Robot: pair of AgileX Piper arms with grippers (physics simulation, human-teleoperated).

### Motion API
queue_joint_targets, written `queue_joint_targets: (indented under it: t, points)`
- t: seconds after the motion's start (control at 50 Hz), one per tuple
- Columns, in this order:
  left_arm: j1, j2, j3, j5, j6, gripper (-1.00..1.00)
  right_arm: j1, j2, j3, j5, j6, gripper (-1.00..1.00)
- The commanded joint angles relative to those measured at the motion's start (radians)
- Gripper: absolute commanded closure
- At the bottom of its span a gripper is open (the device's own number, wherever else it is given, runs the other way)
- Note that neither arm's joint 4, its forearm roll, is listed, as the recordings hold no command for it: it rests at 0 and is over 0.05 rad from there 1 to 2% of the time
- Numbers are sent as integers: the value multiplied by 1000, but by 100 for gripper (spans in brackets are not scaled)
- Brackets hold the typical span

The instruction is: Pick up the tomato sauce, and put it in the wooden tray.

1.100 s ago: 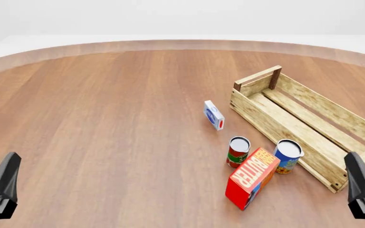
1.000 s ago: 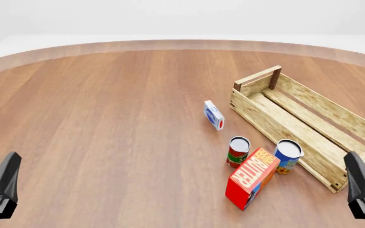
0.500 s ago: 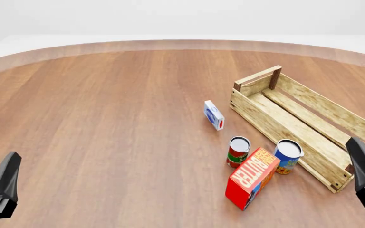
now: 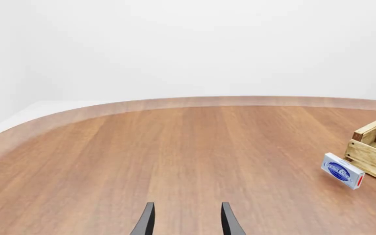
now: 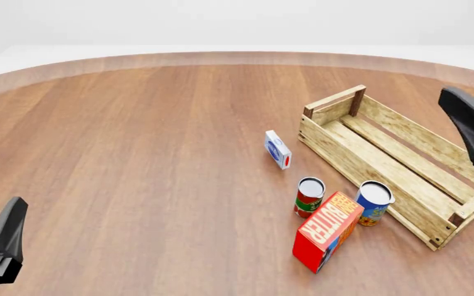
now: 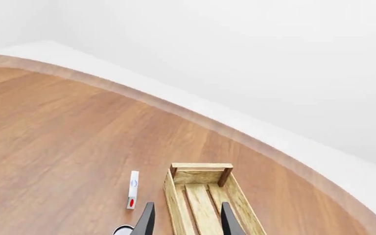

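Table: smooth brown wooden table (image 5: 138, 154), satin sheen.
Tray: pale rough-slatted wooden tray (image 5: 348, 161), matt.
Sauce: small tomato sauce can (image 5: 308, 197), glossy red-green label, grey metal top.
Grippers: right gripper (image 6: 183, 220) fingers matt black.

On the bench (image 5: 138, 154), the wooden tray (image 5: 360, 165) sits at the right, running diagonally from far-left to near-right. The tomato sauce (image 5: 308, 197) stands upright just off the tray's near long side. Right of it, beside the tray wall, stands a second can (image 5: 374, 202). The butter box (image 5: 328, 231) lies tilted in front of and between both cans, close against them. A small carton (image 5: 278, 148) stands on edge farther back, left of the tray's far corner.
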State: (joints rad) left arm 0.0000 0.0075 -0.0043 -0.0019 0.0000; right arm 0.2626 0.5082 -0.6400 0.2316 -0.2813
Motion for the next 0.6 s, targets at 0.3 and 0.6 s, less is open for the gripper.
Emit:
queue_joint_targets:
  t: [0.3, 0.6]
  points:
    - [0, 0, 0, 0, 0, -100, 213, 393, -405, 245, -129, -100]
    - [0, 0, 0, 0, 0, -100, 178, 593, -462, 354, -110, -100]
